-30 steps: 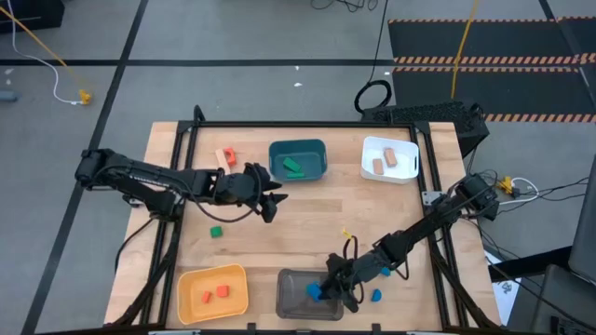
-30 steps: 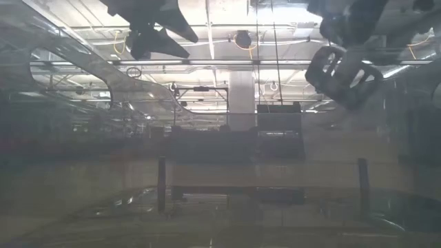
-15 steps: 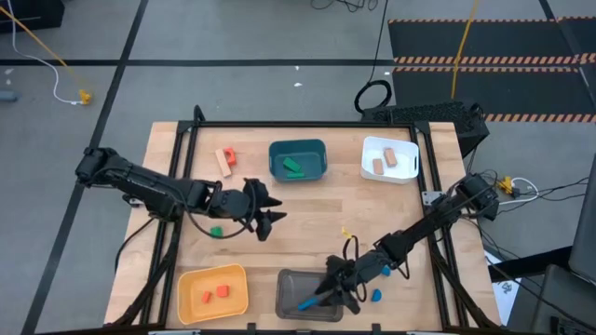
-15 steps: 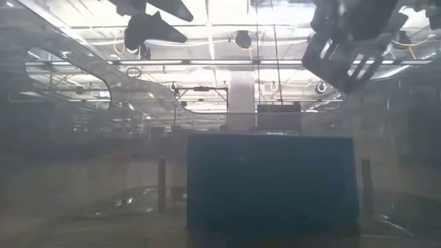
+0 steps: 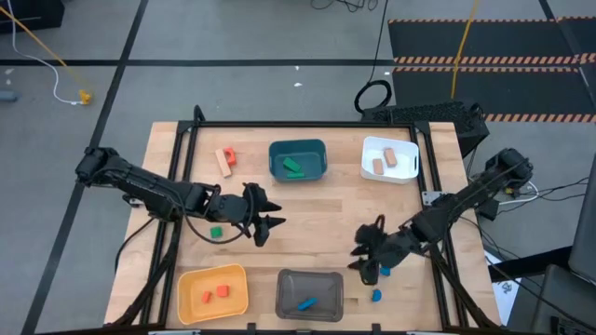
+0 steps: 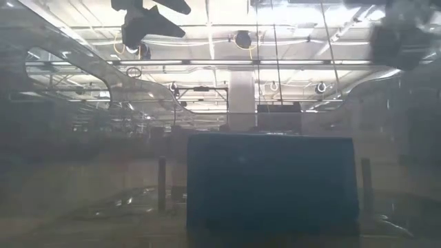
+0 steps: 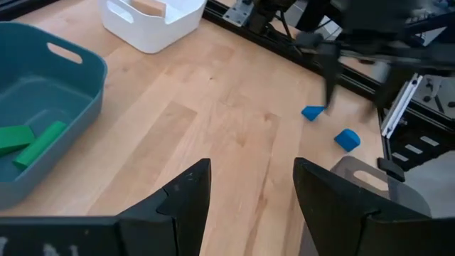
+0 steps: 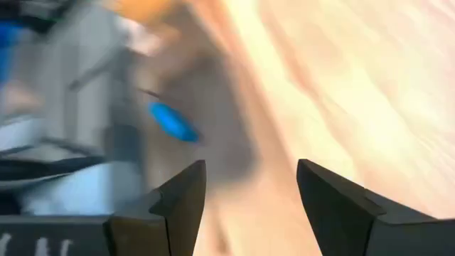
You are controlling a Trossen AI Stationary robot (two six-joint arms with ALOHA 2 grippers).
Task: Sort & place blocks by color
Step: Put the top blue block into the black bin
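My right gripper [image 5: 361, 261] hangs open and empty above the table, right of the grey bin [image 5: 289, 279], where one blue block [image 5: 306, 303] lies. Two more blue blocks [image 5: 384, 271] [image 5: 376, 295] rest on the table beside it. My left gripper [image 5: 268, 229] is open and empty over the table's middle, just right of a green block [image 5: 216, 232]. The teal bin [image 5: 276, 149] holds green blocks [image 7: 28, 142]. In the yellow bin [image 5: 191, 279] lie red-orange blocks [image 5: 216, 294], and in the white bin [image 5: 372, 144] tan ones [image 5: 385, 162].
A red-orange block and a tan block [image 5: 224, 158] lie at the far left, next to the teal bin. A black frame [image 5: 279, 123] runs along the table's far edge and sides. Bare wood [image 5: 317, 219] lies between the two grippers.
My right gripper has let go of the blue block, which now lies flat in the grey bin. It has then risen and drawn back toward the table's right edge. My left gripper has moved a little toward the near edge, still open.
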